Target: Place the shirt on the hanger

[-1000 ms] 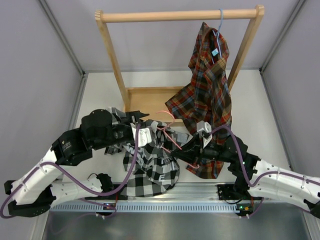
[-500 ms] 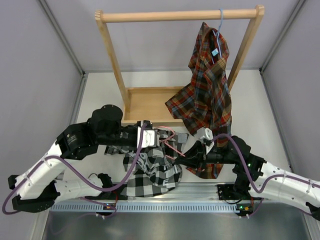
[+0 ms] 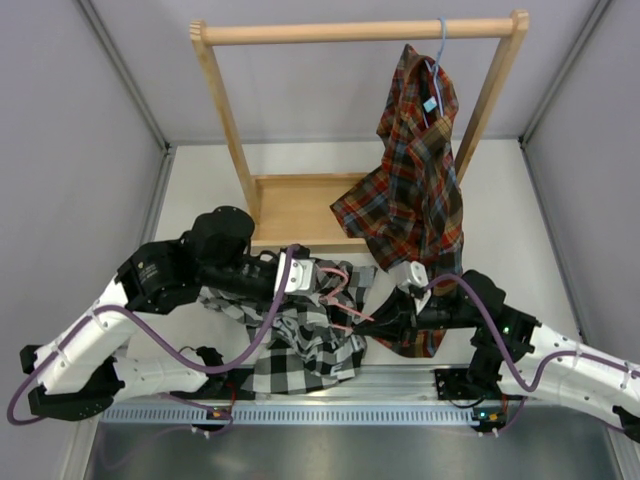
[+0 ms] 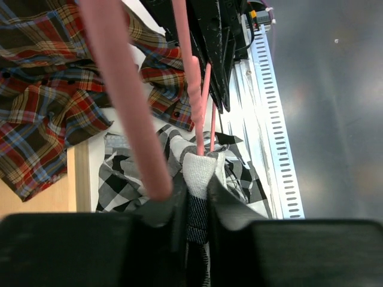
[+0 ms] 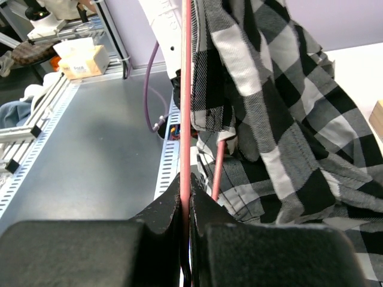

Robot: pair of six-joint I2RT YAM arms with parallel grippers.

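"Is the shirt [image 3: 300,350] on the hanger [image 5: 186,89]?"

"Not yet. It lies bunched on the desk [image 3: 500,200] in front of the wooden rack [image 3: 225,110]. Your left claw [image 4: 196,191] pinches its cloth. Your right claw [image 5: 185,200] grips the pink wire. You need to slide the hanger inside."

Most of the hanger [image 3: 338,272] in plain sight over the shirt [image 3: 300,350]; in the left wrist view, blurred, top cut off.

Centre front: occupied by the shirt [image 3: 300,350] and the hanger [image 3: 337,272], bunched between both arms.
Rack [image 3: 225,110], right half: filled by the plaid shirt [image 3: 410,190], hung down to the table [image 3: 510,230].
Rack, left half: passage is left open under the rail.
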